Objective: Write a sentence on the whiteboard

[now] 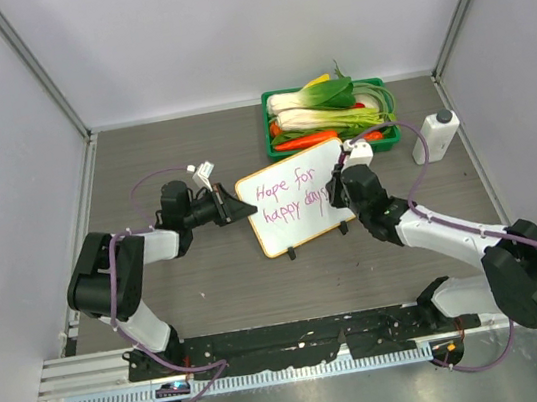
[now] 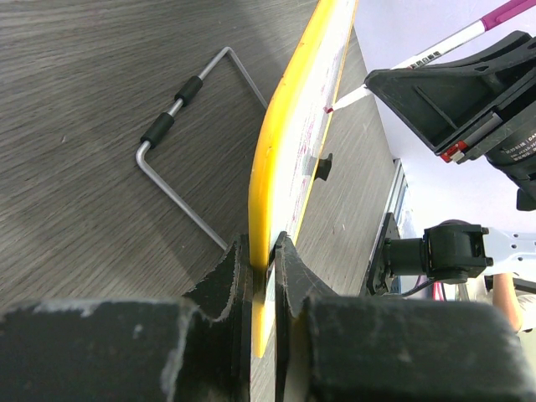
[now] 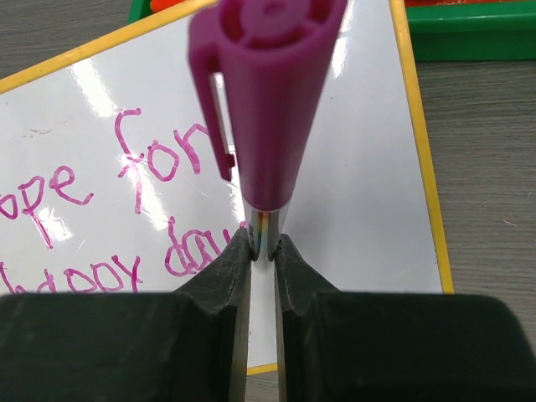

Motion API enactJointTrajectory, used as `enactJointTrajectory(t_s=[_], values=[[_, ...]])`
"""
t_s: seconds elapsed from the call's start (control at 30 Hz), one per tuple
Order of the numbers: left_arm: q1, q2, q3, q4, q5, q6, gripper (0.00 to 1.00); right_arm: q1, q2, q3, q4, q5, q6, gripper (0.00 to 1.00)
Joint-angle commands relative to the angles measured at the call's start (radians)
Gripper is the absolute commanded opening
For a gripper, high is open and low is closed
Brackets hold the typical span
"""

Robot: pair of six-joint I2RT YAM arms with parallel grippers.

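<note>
White panels (image 1: 222, 26) wall a dark wood-grain table (image 1: 189, 142) at nine, twelve and three o'clock; metal posts (image 1: 36, 69) rise at eleven and one; a slotted rail (image 1: 274, 374) lies at six.

Veg tray (image 1: 270, 132) behind whiteboard (image 1: 292, 234); bottle (image 1: 436, 135) rt of tray.

In the top view the right hand (image 1: 339, 180) covers the end of the last word of the sentence (image 1: 288, 198). From the right wrist, the marker (image 3: 264, 100) hides the end of the lower line and its own tip. The picture's left edge cuts off both lines' first letters. From the left wrist, the whiteboard (image 2: 276, 167) shows edge-on, so its writing is unreadable, and the top edge cuts off its far end. The left hand (image 2: 264, 251) hides the rim it grips.
</note>
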Motion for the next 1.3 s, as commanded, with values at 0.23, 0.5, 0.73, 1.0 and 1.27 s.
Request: enactJointTrajectory(t_s=[0.23,0.5,0.73,1.0,1.27], values=[[-0.006,0.06,-0.027,-0.163,-0.15,0.11,0.0,-0.002,0.022,0.018,0.013,-0.055,0.043,0.02],[-0.007,0.057,-0.028,-0.163,-0.152,0.112,0.0,-0.002,-0.005,0.026,0.013,-0.062,0.064,0.02],[-0.006,0.057,-0.027,-0.163,-0.152,0.112,0.0,-0.008,-0.077,0.033,-0.003,-0.085,0.072,0.01],[-0.006,0.055,-0.027,-0.163,-0.152,0.113,0.0,-0.022,-0.156,0.024,-0.031,-0.031,0.051,0.01],[-0.006,0.052,-0.027,-0.163,-0.152,0.112,0.0,-0.028,-0.124,-0.008,-0.01,0.032,0.04,0.01]])
